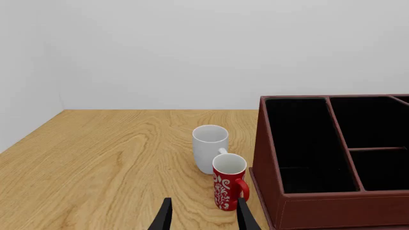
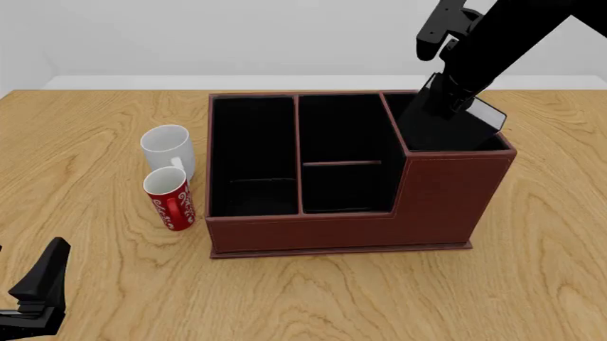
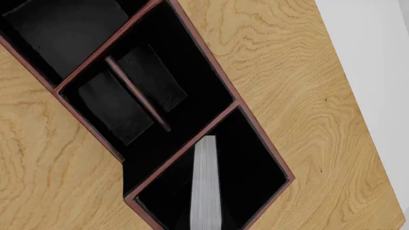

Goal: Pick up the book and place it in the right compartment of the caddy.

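Jaws of the left gripper (image 1: 203, 216) are seen parted with nothing between them, low in the left wrist view and at the lower left corner of the front view. Whether the right gripper's jaws are open or closed cannot be told: its fingers are hidden in the right wrist view and merge with the black book in the front view.

A wooden table (image 2: 85, 128) fills the front view. At its centre the caddy (image 2: 342, 231) is seen, reddish-brown with black lining, its right compartment (image 2: 453, 186) taller-walled than the rest. The right arm (image 2: 493, 42) enters from the upper right of the front view and reaches down over that compartment. The book (image 3: 206, 184) is shown inside the right compartment, upright on edge, its pale page edge turned toward the right wrist camera; in the front view a corner is seen tilted above the compartment's rim, in the upper right.

Left of the caddy, a white mug (image 2: 168, 148) is placed, with a red patterned mug (image 2: 169, 199) just below it in the frame.
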